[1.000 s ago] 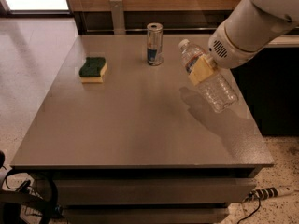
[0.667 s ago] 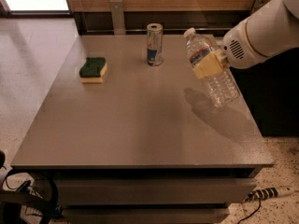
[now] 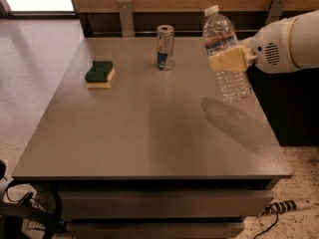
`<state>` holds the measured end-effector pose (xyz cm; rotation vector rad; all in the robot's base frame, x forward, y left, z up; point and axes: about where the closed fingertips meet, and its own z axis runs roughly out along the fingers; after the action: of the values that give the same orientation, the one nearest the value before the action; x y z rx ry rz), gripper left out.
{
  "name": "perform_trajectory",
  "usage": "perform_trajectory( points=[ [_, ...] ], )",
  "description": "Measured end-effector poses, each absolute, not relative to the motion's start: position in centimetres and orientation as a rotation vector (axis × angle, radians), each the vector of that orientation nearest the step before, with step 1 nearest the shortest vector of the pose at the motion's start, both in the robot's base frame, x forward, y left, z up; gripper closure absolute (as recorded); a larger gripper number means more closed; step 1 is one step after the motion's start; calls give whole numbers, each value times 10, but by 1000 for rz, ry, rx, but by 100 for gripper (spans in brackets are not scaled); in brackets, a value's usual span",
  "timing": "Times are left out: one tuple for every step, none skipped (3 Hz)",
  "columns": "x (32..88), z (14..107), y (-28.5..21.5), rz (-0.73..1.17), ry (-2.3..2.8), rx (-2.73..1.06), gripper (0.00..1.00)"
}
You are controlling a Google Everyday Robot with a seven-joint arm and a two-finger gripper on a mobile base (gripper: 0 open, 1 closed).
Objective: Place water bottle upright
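The water bottle (image 3: 225, 54) is clear ribbed plastic with a white cap and a red-and-white label band. It hangs nearly upright, leaning slightly, above the right part of the grey table (image 3: 149, 133). My gripper (image 3: 229, 59) comes in from the right on a white arm and is shut on the bottle's middle with its tan fingers (image 3: 227, 61). The bottle's base is above the tabletop, and its shadow falls on the table below.
A slim silver-and-blue can (image 3: 165, 47) stands upright at the back centre. A green-and-yellow sponge (image 3: 99, 74) lies at the left. The table's right edge is close below the bottle. A wooden wall with metal brackets runs behind.
The bottle has swung from a strong tilt to nearly upright, cap now on top. The gripper and arm have turned and shifted a little right and up with it.
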<state>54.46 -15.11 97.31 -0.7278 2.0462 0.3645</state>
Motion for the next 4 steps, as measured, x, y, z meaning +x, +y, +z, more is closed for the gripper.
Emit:
perform_trajectory(
  points=[
    [542,981,-135,457,1895,-811,100],
    [541,984,-133,428,1885,-836,100],
    [538,986,-130,423,1867,-847,100],
    [540,983,-122,441,1815,-847,100]
  ],
)
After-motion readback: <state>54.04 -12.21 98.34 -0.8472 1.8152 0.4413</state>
